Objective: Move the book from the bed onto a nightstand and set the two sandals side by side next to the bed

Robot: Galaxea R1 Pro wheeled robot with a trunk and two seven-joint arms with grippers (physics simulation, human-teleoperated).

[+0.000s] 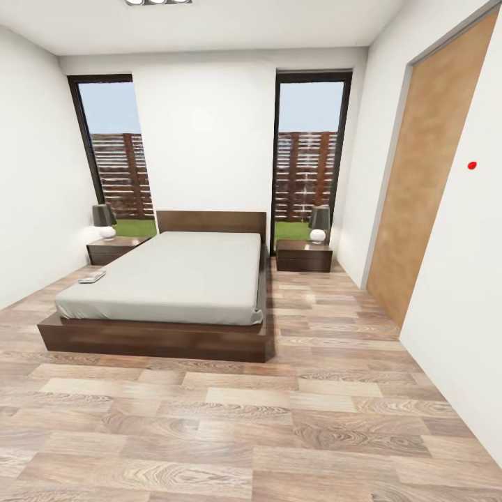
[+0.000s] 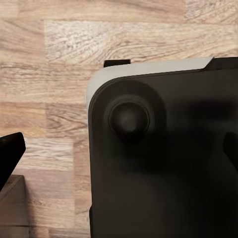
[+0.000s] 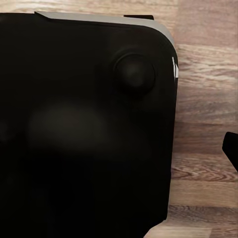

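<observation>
Light-covered book [image 1: 92, 277] sits at the bed's [image 1: 188, 275] left edge, near the left nightstand [image 1: 115, 248]. Roll up that side, you'll want a short reach. No sandals in sight yet. Can't tell if either gripper's fingers are clenched or released.

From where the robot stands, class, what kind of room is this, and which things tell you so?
A bedroom: a low bed with a grey mattress and wooden headboard, and a nightstand with a lamp on either side.
</observation>
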